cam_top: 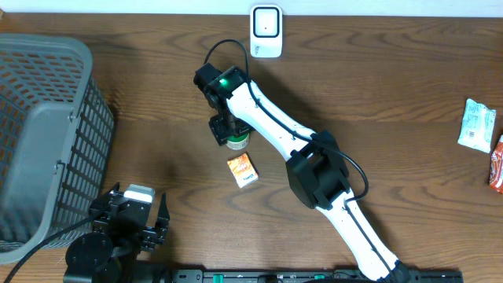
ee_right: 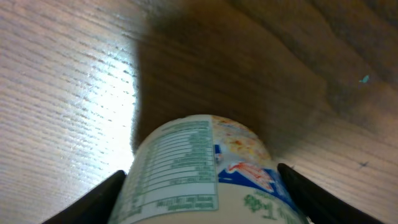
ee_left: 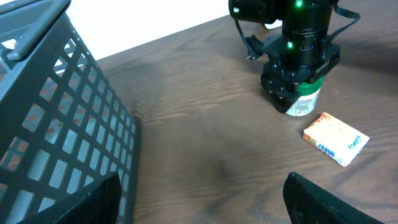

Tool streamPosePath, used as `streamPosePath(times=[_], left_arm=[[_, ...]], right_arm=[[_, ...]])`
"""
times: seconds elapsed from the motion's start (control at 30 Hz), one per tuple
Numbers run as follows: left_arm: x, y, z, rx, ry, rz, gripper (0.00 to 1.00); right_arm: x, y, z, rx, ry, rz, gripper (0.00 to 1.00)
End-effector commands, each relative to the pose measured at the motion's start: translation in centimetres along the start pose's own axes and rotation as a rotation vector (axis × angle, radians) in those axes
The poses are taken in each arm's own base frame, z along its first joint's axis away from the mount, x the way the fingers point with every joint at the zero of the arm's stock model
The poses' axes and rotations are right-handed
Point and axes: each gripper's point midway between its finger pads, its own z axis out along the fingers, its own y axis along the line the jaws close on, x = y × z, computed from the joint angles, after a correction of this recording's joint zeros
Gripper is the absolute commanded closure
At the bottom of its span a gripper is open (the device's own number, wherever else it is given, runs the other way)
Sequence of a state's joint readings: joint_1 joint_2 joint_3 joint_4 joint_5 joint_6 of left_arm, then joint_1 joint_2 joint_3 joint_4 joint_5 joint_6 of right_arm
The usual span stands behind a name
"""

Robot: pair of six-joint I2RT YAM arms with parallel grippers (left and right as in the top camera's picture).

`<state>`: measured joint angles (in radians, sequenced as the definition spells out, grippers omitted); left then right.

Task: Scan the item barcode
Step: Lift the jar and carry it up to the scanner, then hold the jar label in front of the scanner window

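Observation:
The item is a small white cup (cam_top: 236, 142) with green print, standing on the wooden table near the middle. My right gripper (cam_top: 227, 129) comes down over it from above. In the right wrist view the cup (ee_right: 205, 171) fills the space between the fingers and both black fingers (ee_right: 93, 199) press its sides, nutrition label facing the camera. The left wrist view shows the cup (ee_left: 306, 101) under the right gripper (ee_left: 292, 87). A white scanner (cam_top: 266, 31) stands at the table's far edge. My left gripper (cam_top: 132, 216) rests near the front left, open (ee_left: 202, 199) and empty.
A large grey basket (cam_top: 47, 134) fills the left side, close to the left arm (ee_left: 56, 124). An orange packet (cam_top: 243, 170) lies just in front of the cup (ee_left: 336, 139). Two snack packs, a white one (cam_top: 476, 126) and a red one (cam_top: 497, 163), lie at the right edge.

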<state>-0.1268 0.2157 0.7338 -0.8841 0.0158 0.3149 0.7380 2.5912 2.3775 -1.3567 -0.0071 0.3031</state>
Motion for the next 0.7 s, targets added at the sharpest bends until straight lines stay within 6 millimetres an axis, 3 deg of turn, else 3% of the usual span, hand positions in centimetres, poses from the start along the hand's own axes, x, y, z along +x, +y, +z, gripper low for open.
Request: streamPosePath(times=[0.0, 0.13, 0.27, 0.4, 0.5, 0.67], left_arm=[[-0.1, 0.2, -0.1, -0.013, -0.003, 0.003, 0.16], [-0.1, 0.2, -0.1, -0.013, -0.003, 0.003, 0.16], [-0.1, 0.2, -0.1, -0.013, -0.003, 0.003, 0.16], [-0.1, 0.2, -0.1, -0.013, -0.003, 0.003, 0.16], [-0.1, 0.2, -0.1, -0.013, -0.003, 0.003, 0.16], [-0.1, 0.2, -0.1, -0.013, -0.003, 0.003, 0.16]], right_arm=[[0.4, -0.5, 0.6, 0.014, 0.026, 0.013, 0.35], [0.7, -0.9, 0.1, 0.019, 0.041, 0.018, 0.39], [-0.7, -1.5, -1.7, 0.004, -0.009, 0.04, 0.44], [-4.1, -2.7, -5.6, -0.018, -0.158, 0.094, 0.43], [-8.4, -6.5, -9.9, 0.084, -0.378, 0.161, 0.44], [-14.9, -10.4, -13.9, 0.145, -0.68, 0.197, 0.44]])
